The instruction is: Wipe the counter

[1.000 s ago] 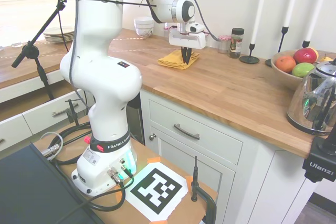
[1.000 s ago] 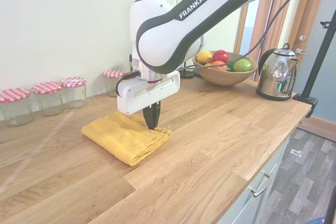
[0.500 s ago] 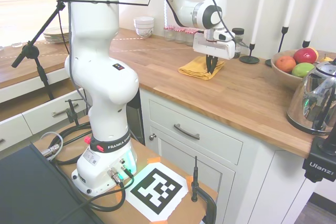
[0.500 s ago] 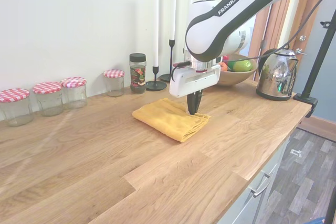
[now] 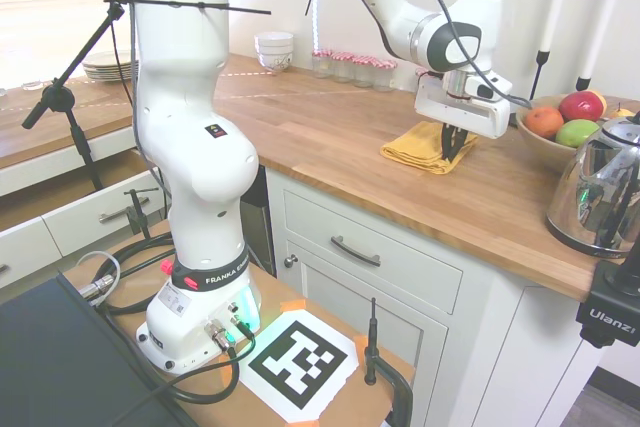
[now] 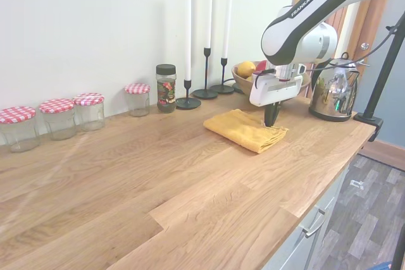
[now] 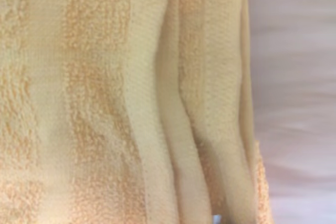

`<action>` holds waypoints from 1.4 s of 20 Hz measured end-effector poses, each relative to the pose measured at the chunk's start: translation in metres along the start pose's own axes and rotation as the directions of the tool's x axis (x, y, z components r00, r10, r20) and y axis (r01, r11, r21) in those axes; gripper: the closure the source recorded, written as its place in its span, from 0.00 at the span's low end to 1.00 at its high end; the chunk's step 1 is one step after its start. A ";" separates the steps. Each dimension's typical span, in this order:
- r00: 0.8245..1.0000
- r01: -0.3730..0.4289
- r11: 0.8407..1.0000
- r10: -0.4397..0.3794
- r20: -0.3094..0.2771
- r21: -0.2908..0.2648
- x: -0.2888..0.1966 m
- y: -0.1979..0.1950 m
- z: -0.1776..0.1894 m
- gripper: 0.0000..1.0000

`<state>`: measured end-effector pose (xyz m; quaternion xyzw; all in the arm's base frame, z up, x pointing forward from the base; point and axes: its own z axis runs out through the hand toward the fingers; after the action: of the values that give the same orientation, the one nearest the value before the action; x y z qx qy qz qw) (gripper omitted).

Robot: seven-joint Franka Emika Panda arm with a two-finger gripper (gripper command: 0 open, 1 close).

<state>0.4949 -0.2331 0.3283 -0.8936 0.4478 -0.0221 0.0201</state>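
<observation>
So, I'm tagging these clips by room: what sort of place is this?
Most likely a home kitchen: a wooden counter over white cabinets, with a kettle, a fruit bowl and checked-lid jars.

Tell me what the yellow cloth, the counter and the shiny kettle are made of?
The yellow cloth looks like soft terry towelling: the wrist view shows a fuzzy looped weave and folded layers. The counter looks like wood, warm brown with plank seams and grain, and a smooth, slightly glossy finish. The kettle seems to be polished metal, since it mirrors the room; its handle looks dark, maybe plastic.
</observation>
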 end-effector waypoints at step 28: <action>0.980 0.171 0.985 -0.174 -0.097 -0.038 -0.213 -0.189 0.010 1.00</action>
<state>0.5189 0.0506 0.3248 -0.9270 0.3695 -0.0621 -0.0174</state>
